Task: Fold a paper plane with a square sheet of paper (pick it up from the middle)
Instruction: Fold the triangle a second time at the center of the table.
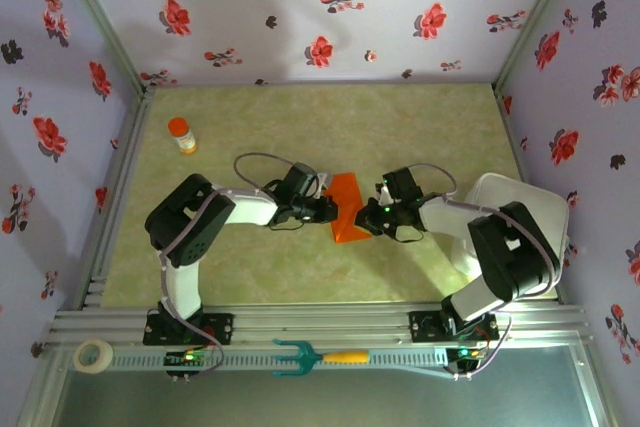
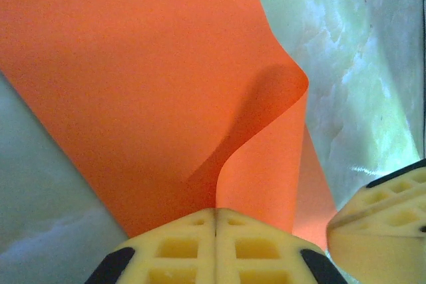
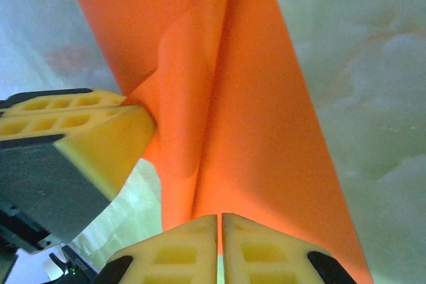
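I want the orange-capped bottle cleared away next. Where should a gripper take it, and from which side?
Probably across the bottle, on its pale body just below the cap, coming in level from the near side: it stands upright, well apart from the sheet of paper.

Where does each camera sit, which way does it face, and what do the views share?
Top external: above and behind the arm bases, looking down on the table; both arms show, left fingers and right fingers meeting at the orange sheet.
Left wrist: on the left arm, looking along its shut fingers at the pinched sheet; a right finger at lower right.
Right wrist: on the right arm, looking along its slightly open fingers at the sheet; left fingers at left.
Shared: both wrist views show the sheet and the opposite fingers.
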